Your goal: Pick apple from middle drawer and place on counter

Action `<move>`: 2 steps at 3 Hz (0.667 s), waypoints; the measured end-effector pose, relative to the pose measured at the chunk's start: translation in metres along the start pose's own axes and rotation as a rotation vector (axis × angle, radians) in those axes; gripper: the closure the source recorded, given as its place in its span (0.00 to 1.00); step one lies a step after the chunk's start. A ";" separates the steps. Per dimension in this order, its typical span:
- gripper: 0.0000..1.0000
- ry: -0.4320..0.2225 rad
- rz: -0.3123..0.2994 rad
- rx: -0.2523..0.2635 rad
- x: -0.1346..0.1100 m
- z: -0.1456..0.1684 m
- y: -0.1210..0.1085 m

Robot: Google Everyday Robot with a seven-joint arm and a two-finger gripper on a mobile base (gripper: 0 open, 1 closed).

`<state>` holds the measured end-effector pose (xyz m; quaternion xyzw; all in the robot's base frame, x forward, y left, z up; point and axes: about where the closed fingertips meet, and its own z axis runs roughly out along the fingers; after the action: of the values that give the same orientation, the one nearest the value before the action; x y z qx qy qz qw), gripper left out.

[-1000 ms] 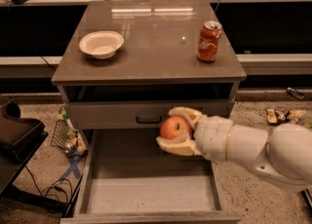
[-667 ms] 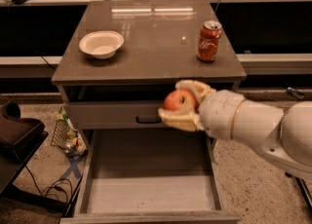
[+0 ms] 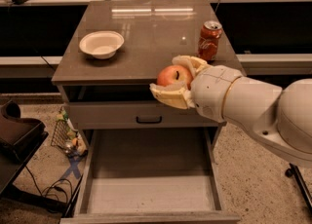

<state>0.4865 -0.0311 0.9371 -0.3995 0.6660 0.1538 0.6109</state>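
Gripping the red-orange, pale-patched apple [image 3: 174, 76], the tool [image 3: 172, 79] hovers seemingly over the front of the counter [image 3: 146, 38].

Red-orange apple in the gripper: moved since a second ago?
Yes. The round red-orange apple, held in the gripper, has risen from level with the black drawer handle to the glossy grey-brown counter's front edge.

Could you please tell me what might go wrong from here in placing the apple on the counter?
The gripper holds the apple at the front edge of the counter; released there, it might roll off into the open middle drawer. The soda can stands close beside the gripper, so moving in could knock it over.
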 end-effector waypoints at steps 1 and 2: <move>1.00 -0.008 0.008 -0.019 -0.005 0.015 -0.003; 1.00 -0.015 0.014 -0.028 -0.017 0.039 -0.020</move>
<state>0.5269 -0.0108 0.9502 -0.4021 0.6619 0.1702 0.6093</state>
